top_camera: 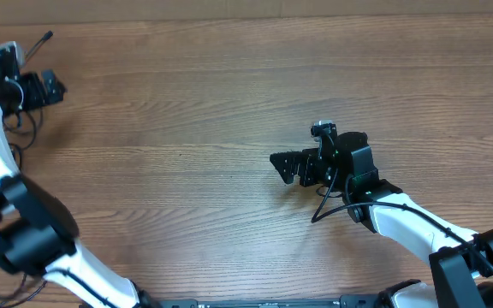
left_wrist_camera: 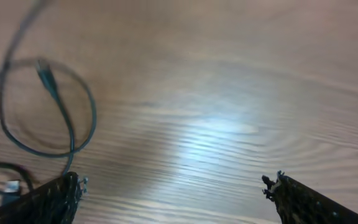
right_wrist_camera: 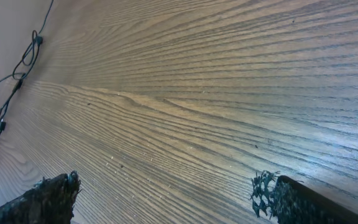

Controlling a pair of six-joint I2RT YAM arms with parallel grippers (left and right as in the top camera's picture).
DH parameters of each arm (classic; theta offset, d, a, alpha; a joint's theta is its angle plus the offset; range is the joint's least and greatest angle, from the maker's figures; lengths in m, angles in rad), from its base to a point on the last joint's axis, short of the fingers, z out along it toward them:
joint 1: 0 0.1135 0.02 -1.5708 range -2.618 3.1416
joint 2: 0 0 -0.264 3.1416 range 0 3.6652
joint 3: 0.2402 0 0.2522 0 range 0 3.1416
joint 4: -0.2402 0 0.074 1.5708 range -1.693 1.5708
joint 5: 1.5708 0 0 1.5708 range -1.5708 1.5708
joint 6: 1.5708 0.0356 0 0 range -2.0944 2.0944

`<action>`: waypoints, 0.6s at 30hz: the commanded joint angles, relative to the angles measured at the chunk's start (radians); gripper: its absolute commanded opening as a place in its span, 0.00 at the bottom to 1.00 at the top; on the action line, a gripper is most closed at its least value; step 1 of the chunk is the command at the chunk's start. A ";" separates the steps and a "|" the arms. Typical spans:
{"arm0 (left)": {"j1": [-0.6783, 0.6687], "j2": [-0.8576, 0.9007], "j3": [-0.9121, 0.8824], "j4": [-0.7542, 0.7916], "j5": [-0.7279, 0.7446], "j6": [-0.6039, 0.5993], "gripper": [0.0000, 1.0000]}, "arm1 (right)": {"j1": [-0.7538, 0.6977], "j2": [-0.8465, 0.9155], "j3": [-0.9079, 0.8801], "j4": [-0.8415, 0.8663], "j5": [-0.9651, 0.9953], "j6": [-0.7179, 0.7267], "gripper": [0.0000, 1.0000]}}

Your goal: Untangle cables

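Left end effector, right end effector: two, both agape.

The cables lay on the table, ahead and left of the left gripper. They lay far ahead-left of the right gripper, well apart.
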 commanded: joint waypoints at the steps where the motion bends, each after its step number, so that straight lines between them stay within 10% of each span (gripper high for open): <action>1: -0.071 -0.129 0.006 -0.051 -0.005 0.023 1.00 | -0.002 0.000 0.017 0.023 -0.009 0.045 1.00; 18: -0.524 -0.211 0.006 -0.312 -0.172 -0.009 1.00 | -0.002 -0.077 0.632 -0.849 0.352 0.015 1.00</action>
